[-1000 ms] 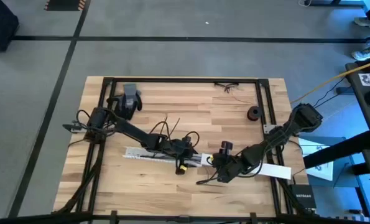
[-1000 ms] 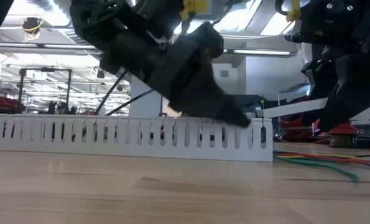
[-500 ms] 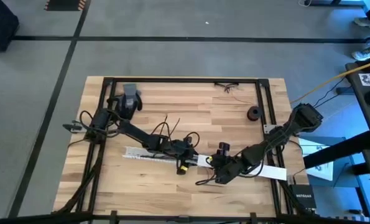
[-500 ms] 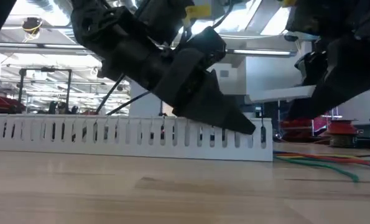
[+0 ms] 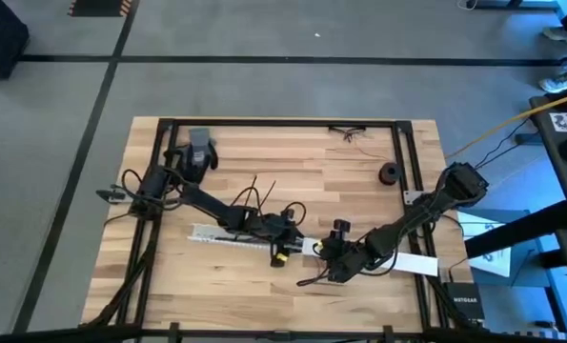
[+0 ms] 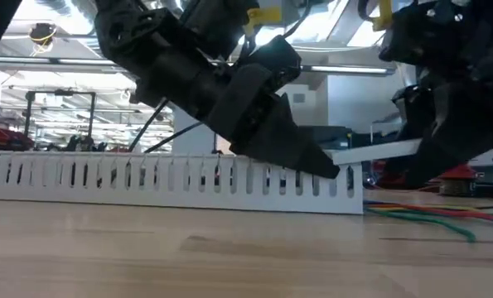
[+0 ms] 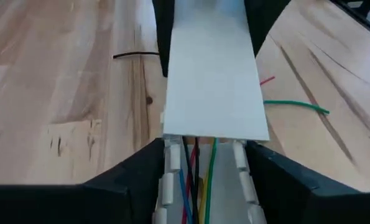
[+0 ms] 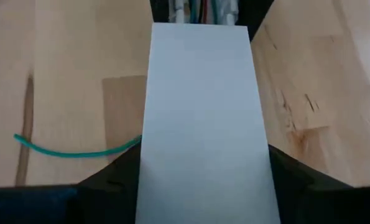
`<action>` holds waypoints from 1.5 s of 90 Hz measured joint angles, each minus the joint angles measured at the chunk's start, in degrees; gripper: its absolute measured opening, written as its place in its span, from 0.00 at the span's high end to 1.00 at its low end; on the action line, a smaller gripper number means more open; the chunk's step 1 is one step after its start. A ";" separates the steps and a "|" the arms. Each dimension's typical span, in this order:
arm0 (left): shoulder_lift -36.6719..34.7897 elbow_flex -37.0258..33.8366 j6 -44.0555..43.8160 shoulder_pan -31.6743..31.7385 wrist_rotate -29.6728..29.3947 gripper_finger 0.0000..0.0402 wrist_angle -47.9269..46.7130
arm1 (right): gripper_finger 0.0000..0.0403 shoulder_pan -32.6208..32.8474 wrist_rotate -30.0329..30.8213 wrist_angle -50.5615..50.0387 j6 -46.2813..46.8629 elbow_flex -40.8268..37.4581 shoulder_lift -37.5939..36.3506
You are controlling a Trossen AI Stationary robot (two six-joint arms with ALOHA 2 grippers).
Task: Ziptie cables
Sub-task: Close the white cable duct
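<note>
A white slotted duct (image 5: 221, 235) lies on the table with coloured wires (image 7: 194, 183) inside it. My left gripper (image 7: 203, 186) straddles its right end, shut on it. My right gripper (image 8: 203, 205), just to the right, is shut on a flat white strip (image 8: 203, 112). The strip's free end (image 7: 212, 93) reaches over the duct's end. A loose bunch of thin dark cables (image 5: 350, 131) lies by the table's far edge, away from both grippers. My left gripper holds the duct's two slotted side walls (image 7: 169, 168) near its right end, one finger outside each wall. The fingers slant down from the left and lie along the duct, which rests on the table. My right gripper pinches the strip by its two long edges (image 8: 146, 180), the fingers lying along it. They come slanting from the table's right. The strip is lifted off the table and tilted (image 6: 370, 151), its free end at the duct's right end.
Loose green wire (image 8: 73, 149) and other coloured wires (image 6: 428, 217) lie on the wood near the right gripper. A black roll (image 5: 389, 173) sits far right, a grey object (image 5: 199, 148) far left. A black frame rail (image 5: 264, 122) borders the table.
My right gripper has moved toward the table's left with the white strip. The strip's free end first rose, then came down at the duct's right end. My left gripper has stayed at the duct.
</note>
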 joint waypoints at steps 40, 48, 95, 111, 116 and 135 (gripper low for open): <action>0.00 -0.11 1.46 -0.92 -0.56 0.48 -0.33 | 0.47 -4.63 -5.31 -0.08 -4.79 -0.07 0.46; 0.00 -0.14 1.35 -0.92 -0.55 0.48 -0.57 | 0.47 -5.69 -6.70 0.44 -5.79 -0.07 1.05; -2.40 -0.20 3.51 -0.94 0.34 0.31 -6.84 | 0.47 -8.00 -9.90 4.99 -5.86 0.14 3.09; -2.95 -0.09 4.71 -0.93 0.10 0.29 -8.79 | 0.47 -8.00 -9.93 5.24 -5.81 0.15 3.29; -3.86 -0.07 4.81 -0.96 -0.02 0.29 -10.94 | 0.47 -8.01 -9.83 5.34 -5.80 0.16 3.34; -9.78 0.08 4.09 -0.96 -0.66 0.30 -21.84 | 0.47 -8.04 -9.99 5.34 -5.75 0.13 3.34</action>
